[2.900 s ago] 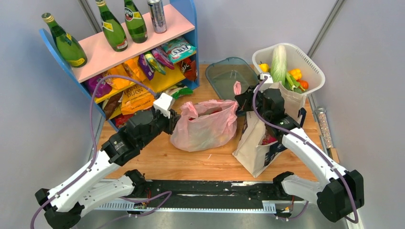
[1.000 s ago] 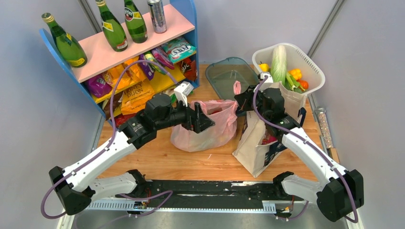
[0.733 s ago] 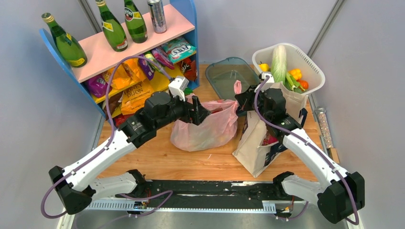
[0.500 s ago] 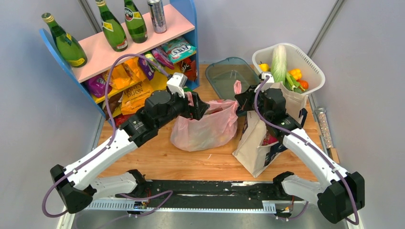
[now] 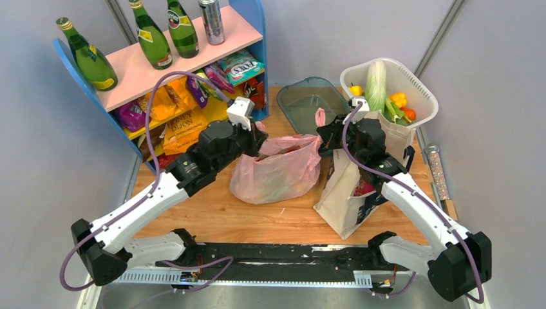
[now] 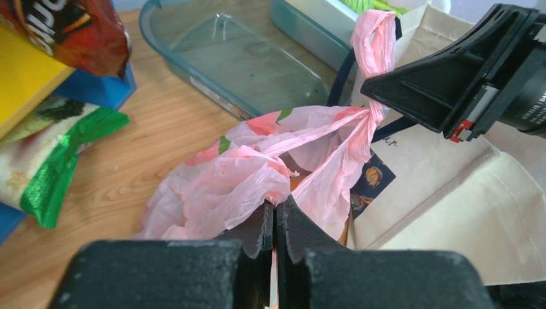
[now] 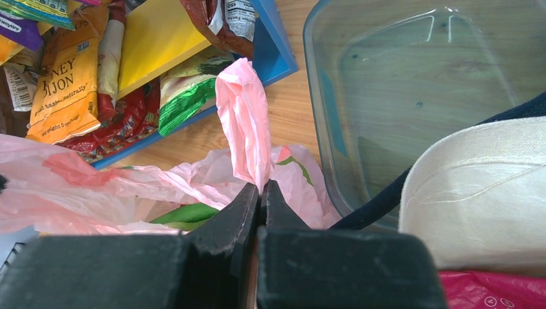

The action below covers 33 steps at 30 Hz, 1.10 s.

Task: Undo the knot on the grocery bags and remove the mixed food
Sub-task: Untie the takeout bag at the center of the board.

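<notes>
Mid-desk, toward the far edge, I am pinching the rim of the pink bag (image 5: 277,170) in left fingers (image 6: 259,225), the tail of the knot (image 6: 371,116) in right fingers (image 7: 239,209); film seeming light, slippery, so I am favouring bunched folds.

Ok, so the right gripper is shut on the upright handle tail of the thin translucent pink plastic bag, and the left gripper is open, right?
Not quite. The left gripper is shut too, pinching a bunched fold of the pink plastic bag, as the left wrist view shows. The right gripper is indeed shut on the upright handle tail.
</notes>
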Tool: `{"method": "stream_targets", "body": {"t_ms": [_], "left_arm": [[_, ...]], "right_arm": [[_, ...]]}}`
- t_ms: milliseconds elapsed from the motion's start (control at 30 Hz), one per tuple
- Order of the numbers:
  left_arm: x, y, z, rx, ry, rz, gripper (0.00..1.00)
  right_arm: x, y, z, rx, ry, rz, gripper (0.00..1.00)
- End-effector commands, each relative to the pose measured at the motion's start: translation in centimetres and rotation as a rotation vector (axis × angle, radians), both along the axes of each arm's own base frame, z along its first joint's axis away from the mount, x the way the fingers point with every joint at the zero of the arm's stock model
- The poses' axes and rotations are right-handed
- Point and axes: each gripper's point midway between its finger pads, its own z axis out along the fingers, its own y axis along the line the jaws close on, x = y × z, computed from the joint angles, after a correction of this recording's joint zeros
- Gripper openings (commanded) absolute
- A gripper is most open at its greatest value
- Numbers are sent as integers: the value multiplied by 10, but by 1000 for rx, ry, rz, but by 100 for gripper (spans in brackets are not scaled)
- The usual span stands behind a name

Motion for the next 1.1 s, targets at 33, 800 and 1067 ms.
{"method": "stream_targets", "body": {"t_ms": [33, 800, 1067], "left_arm": [[-20, 32, 55, -47, -129, -36, 0], [-115, 62, 62, -10, -296, -368, 0], [-113, 52, 61, -24, -304, -400, 0]], "right_arm": [[19, -8, 78, 20, -214, -34, 0], [39, -14, 110, 66, -195, 43, 80], [-23, -2, 105, 156, -127, 107, 95]]}}
